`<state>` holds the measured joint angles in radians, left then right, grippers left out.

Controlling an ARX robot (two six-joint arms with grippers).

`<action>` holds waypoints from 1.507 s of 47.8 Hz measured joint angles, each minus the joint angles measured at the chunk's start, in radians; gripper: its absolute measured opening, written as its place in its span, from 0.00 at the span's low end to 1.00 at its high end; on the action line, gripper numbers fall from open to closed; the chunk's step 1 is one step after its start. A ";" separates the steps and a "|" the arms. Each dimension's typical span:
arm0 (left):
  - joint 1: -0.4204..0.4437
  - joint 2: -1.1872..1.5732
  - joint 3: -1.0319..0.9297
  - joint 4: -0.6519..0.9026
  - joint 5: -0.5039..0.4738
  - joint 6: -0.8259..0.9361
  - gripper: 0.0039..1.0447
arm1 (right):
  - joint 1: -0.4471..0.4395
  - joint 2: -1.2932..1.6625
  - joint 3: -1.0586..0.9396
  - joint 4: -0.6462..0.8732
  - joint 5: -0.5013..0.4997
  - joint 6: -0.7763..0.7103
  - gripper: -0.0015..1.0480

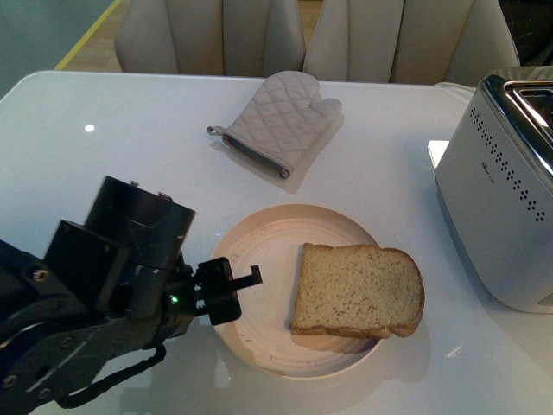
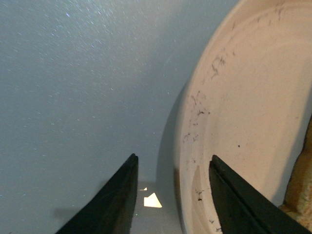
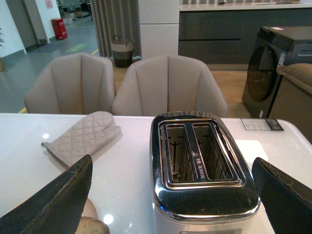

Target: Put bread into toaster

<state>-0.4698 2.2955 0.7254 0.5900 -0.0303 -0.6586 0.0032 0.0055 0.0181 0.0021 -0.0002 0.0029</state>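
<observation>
Barely begun: bread [image 1: 359, 290] flat on plate [image 1: 259, 242], toaster [image 1: 501, 207] slots empty. Left gripper [image 1: 242, 294] spread at plate rim, right gripper [image 3: 171, 163] spread wide, holding nothing. Leaves grabbing and dropping in.

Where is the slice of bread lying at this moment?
In the front view the bread lies flat on the right part of the cream plate, between the left gripper and the toaster.

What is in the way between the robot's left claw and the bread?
Nothing that shows. The left gripper is open at the rim of the plate, and only bare plate lies between it and the bread. The oven mitt lies well behind the plate, out of the path.
</observation>
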 joint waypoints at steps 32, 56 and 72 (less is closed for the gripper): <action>0.356 -1.448 -0.503 -0.109 -0.030 0.158 0.86 | 0.000 0.000 0.000 0.000 0.000 0.000 0.91; 0.466 -2.002 -0.654 -0.369 0.030 0.644 0.03 | 0.000 0.000 0.000 0.000 0.000 0.000 0.91; 0.466 -2.087 -0.685 -0.416 0.030 0.647 0.03 | 0.000 0.000 0.000 0.000 0.000 0.000 0.91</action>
<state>-0.0036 0.2085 0.0406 0.1738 -0.0002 -0.0113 0.0032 0.0055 0.0181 0.0021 -0.0002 0.0029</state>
